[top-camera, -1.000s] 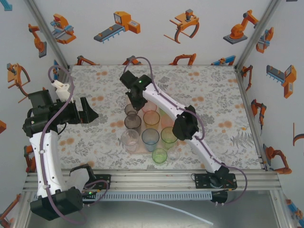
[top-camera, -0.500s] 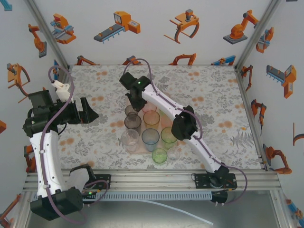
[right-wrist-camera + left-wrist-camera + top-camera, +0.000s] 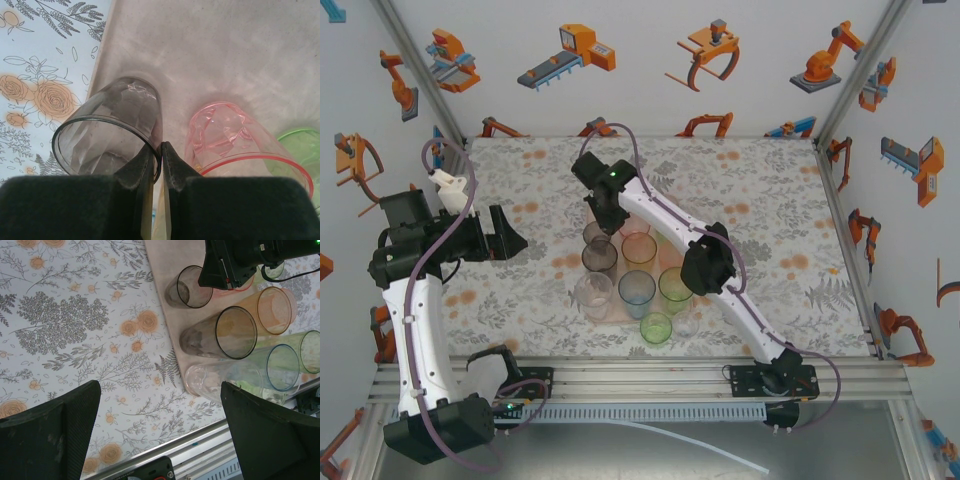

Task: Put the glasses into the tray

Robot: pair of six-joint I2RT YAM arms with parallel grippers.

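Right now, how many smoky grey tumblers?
2, on the pale pink tray: short smoky grey tumbler at its far left corner, taller smoky grey tumbler just nearer. Right arm may hide more.

Left arm [image 3: 415,300] folded at the near left, left claw [image 3: 160,395] spread wide. Right arm [image 3: 665,222] reaches far to centre; right claw [image 3: 157,150] fingers nearly meet astride a glass [image 3: 107,130] rim, grip unclear.

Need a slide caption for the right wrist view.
Right pincer pinching the rim of a smoky grey glass upright on the tray, pink glass beside it.
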